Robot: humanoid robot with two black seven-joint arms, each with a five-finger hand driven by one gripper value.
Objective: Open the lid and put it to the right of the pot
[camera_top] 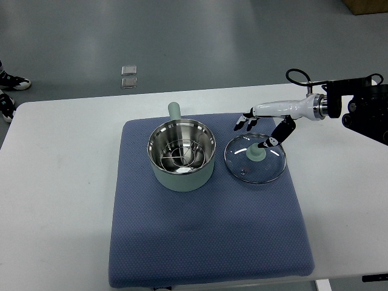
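Observation:
A pale green pot (182, 156) with a steel inside and a steamer rack stands open on the blue mat (206, 242). Its handle points away from me. The glass lid (255, 159) with a green knob lies flat on the mat just right of the pot. My right hand (257, 130) hovers just above the lid's far edge, its fingers spread and holding nothing; the thumb tip is next to the knob. The left arm is out of view.
The mat lies on a white table (54, 182). Two small square floor plates (128, 76) sit beyond the table's far edge. A person's shoes (9, 85) show at the left edge. A cardboard box (367, 6) sits at the top right corner.

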